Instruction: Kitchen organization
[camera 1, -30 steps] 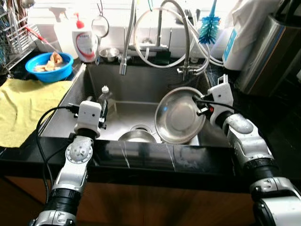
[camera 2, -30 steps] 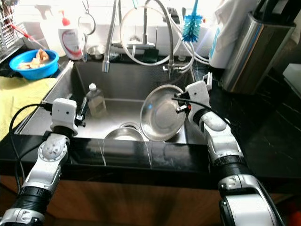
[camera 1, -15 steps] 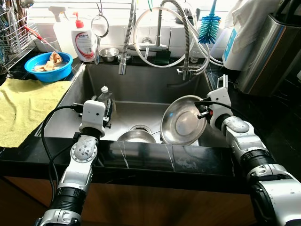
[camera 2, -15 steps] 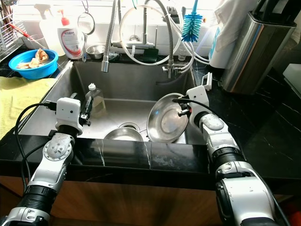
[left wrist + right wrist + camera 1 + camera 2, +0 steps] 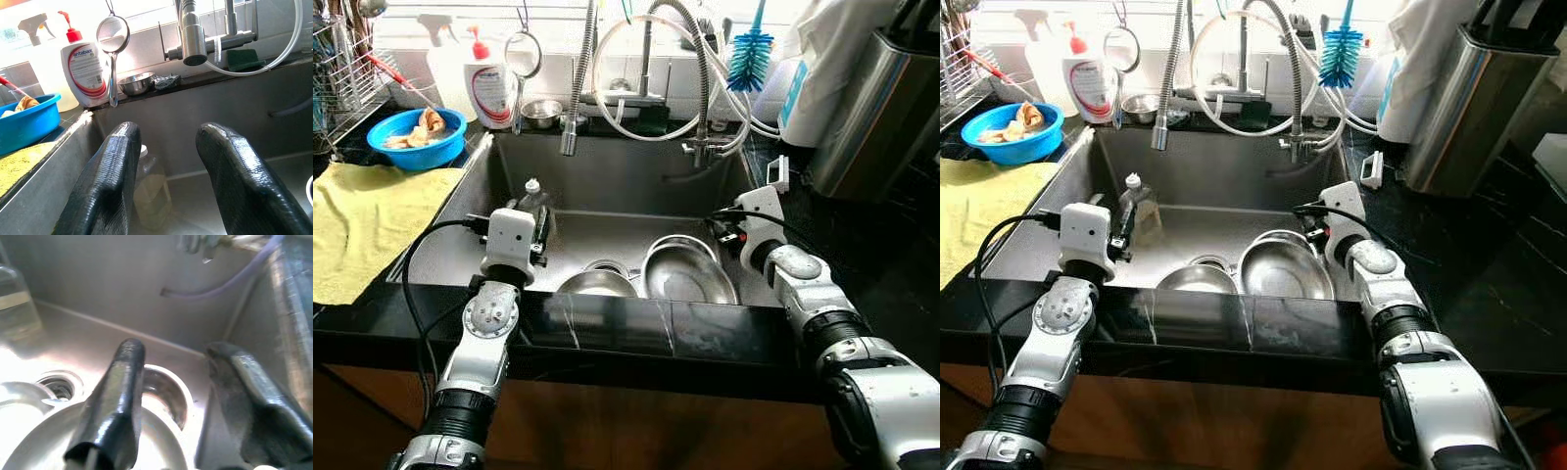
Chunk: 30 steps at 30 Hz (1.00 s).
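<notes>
A large steel bowl (image 5: pixel 690 276) lies in the right part of the sink (image 5: pixel 607 176), beside a smaller steel bowl (image 5: pixel 597 284) near the drain. My right gripper (image 5: pixel 722 231) hovers open just above the large bowl's far rim (image 5: pixel 161 438), holding nothing. A clear plastic bottle (image 5: pixel 532 200) with yellowish liquid stands at the sink's left wall. My left gripper (image 5: pixel 540 231) is open just in front of that bottle (image 5: pixel 151 191), apart from it.
A blue bowl (image 5: pixel 415 137) and yellow cloth (image 5: pixel 362 220) lie on the left counter by a dish rack (image 5: pixel 337 69). A soap bottle (image 5: pixel 490 88), strainer, small steel bowl (image 5: pixel 540 113) and faucet hoses (image 5: pixel 576 98) line the back. A steel container (image 5: pixel 881 108) stands right.
The large bowl, held upright by my right gripper a second ago, has been lowered flat into the sink and let go. The left arm has shifted slightly toward the bottle.
</notes>
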Motion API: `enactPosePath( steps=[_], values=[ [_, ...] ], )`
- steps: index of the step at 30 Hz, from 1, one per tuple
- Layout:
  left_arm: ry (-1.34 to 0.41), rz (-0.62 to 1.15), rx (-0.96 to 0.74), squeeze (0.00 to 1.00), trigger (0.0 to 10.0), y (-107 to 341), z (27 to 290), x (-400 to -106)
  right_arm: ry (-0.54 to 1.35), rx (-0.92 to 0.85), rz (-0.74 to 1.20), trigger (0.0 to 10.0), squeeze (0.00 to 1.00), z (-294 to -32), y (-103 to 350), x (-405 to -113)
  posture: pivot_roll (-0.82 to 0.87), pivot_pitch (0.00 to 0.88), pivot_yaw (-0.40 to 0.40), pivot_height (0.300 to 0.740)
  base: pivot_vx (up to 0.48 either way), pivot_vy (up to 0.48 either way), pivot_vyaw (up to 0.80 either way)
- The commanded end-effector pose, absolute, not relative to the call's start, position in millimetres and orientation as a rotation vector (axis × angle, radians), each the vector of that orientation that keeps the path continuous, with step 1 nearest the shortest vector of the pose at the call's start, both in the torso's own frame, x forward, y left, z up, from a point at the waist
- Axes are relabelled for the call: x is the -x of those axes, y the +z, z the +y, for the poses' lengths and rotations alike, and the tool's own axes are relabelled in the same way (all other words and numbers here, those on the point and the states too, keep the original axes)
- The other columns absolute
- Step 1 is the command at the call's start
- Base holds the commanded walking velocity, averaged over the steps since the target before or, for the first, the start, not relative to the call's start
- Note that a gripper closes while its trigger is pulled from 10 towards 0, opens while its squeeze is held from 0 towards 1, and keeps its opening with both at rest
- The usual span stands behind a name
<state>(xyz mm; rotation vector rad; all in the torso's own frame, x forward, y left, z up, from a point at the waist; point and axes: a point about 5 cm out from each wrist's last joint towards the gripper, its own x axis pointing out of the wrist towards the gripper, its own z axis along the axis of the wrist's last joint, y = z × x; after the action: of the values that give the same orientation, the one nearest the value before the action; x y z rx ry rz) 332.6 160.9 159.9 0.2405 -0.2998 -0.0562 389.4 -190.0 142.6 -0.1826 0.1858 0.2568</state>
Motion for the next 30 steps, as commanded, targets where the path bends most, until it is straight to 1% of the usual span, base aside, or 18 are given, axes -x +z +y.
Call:
enactPosePath(
  steps=[1, 2, 3, 4, 5, 7, 8, 11, 12, 14, 15, 16, 18, 19, 21, 24, 28, 30],
  values=[
    [-0.053, -0.289, -0.233, 0.00, 10.0, 158.2, 161.1, -332.4, 0.214, 0.214, 0.068, 10.0, 0.00, -194.1, 170.6, -397.2, -0.10, 0.000, -0.029, 0.740, 0.000, 0.000, 0.00],
    [-0.053, -0.289, -0.233, 0.00, 10.0, 158.2, 161.1, -332.4, 0.214, 0.214, 0.068, 10.0, 0.00, -194.1, 170.6, -397.2, -0.10, 0.000, -0.029, 0.740, 0.000, 0.000, 0.00],
    [-0.053, -0.290, -0.233, 0.00, 10.0, 158.2, 161.1, -332.1, 0.189, 0.221, 0.024, 10.0, 0.00, -196.0, 178.5, -398.2, -0.10, 0.000, -0.029, 0.740, 0.000, 0.000, 0.00],
    [-0.053, -0.290, -0.232, 0.00, 10.0, 158.1, 160.7, -331.6, 0.160, 0.239, -0.031, 10.0, 0.00, -197.7, 187.5, -398.7, -0.10, 0.000, -0.030, 0.740, 0.000, 0.000, 0.00],
    [-0.055, -0.292, -0.229, 0.00, 10.0, 157.5, 158.9, -330.7, 0.105, 0.281, -0.150, 10.0, 0.00, -199.4, 204.7, -396.5, -0.10, 0.000, -0.030, 0.740, 0.000, 0.000, 0.00],
    [-0.056, -0.297, -0.224, 0.00, 10.0, 157.3, 156.3, -329.4, 0.062, 0.251, -0.265, 10.0, 0.00, -198.6, 217.6, -388.9, -0.10, 0.000, -0.030, 0.740, 0.000, 0.000, 0.00],
    [-0.056, -0.297, -0.224, 0.00, 10.0, 157.3, 156.3, -329.4, 0.062, 0.251, -0.265, 10.0, 0.00, -198.6, 217.6, -388.9, -0.10, 0.000, -0.030, 0.740, 0.000, 0.000, 0.00],
    [-0.052, -0.308, -0.214, 0.00, 10.0, 158.2, 154.3, -327.8, 0.017, 0.253, -0.383, 10.0, 0.00, -195.6, 225.2, -369.4, -0.10, 0.000, -0.029, 0.740, 0.000, 0.000, 0.00],
    [-0.046, -0.320, -0.211, 0.00, 10.0, 159.9, 154.9, -326.5, -0.009, 0.277, -0.427, 10.0, 0.00, -193.9, 226.4, -357.6, -0.11, 0.000, -0.025, 0.740, 0.000, 0.000, 0.00],
    [-0.036, -0.329, -0.207, 0.00, 10.0, 161.5, 156.3, -325.5, -0.034, 0.271, -0.451, 10.0, 0.00, -192.8, 225.9, -347.3, -0.11, 0.000, -0.023, 0.740, 0.000, 0.000, 0.00],
    [-0.029, -0.337, -0.209, 0.00, 10.0, 163.0, 157.5, -324.5, -0.058, 0.232, -0.462, 10.0, 0.00, -193.1, 224.5, -339.9, -0.11, 0.000, -0.023, 0.740, 0.000, 0.000, 0.00],
    [-0.015, -0.345, -0.208, 0.00, 10.0, 164.8, 159.5, -322.9, -0.080, 0.212, -0.475, 10.0, 0.00, -192.8, 222.8, -329.4, -0.11, 0.000, -0.023, 0.740, 0.000, 0.000, 0.00],
    [0.011, -0.360, -0.199, 0.00, 10.0, 168.6, 164.2, -317.7, -0.108, 0.244, -0.487, 10.0, 0.00, -190.3, 216.6, -303.9, -0.11, 0.000, -0.022, 0.740, 0.000, 0.000, 0.00],
    [0.011, -0.360, -0.199, 0.00, 10.0, 168.6, 164.2, -317.7, -0.108, 0.244, -0.487, 10.0, 0.00, -190.3, 216.6, -303.9, -0.11, 0.000, -0.022, 0.740, 0.000, 0.000, 0.00],
    [0.011, -0.376, -0.199, 0.00, 10.0, 171.0, 163.8, -312.8, -0.159, 0.144, -0.445, 10.0, 0.00, -191.6, 204.5, -284.9, -0.12, 0.000, -0.019, 0.740, 0.000, 0.000, 0.00],
    [0.023, -0.386, -0.194, 0.00, 10.0, 171.8, 163.8, -310.5, -0.162, 0.141, -0.425, 10.0, 0.00, -190.1, 200.0, -276.2, -0.12, 0.000, -0.019, 0.740, 0.000, 0.000, 0.00],
    [0.048, -0.476, -0.192, 0.00, 10.0, 194.2, 164.1, -299.8, -0.198, 0.147, -0.405, 10.0, 0.00, -192.9, 200.5, -269.1, -0.12, 0.000, -0.020, 0.740, 0.000, 0.000, 0.00],
    [0.057, -0.480, -0.188, 0.00, 10.0, 196.3, 165.3, -298.7, -0.196, 0.143, -0.403, 10.0, 0.00, -191.8, 201.2, -268.8, -0.11, 0.000, -0.023, 0.740, 0.000, 0.000, 0.00]
  ],
)
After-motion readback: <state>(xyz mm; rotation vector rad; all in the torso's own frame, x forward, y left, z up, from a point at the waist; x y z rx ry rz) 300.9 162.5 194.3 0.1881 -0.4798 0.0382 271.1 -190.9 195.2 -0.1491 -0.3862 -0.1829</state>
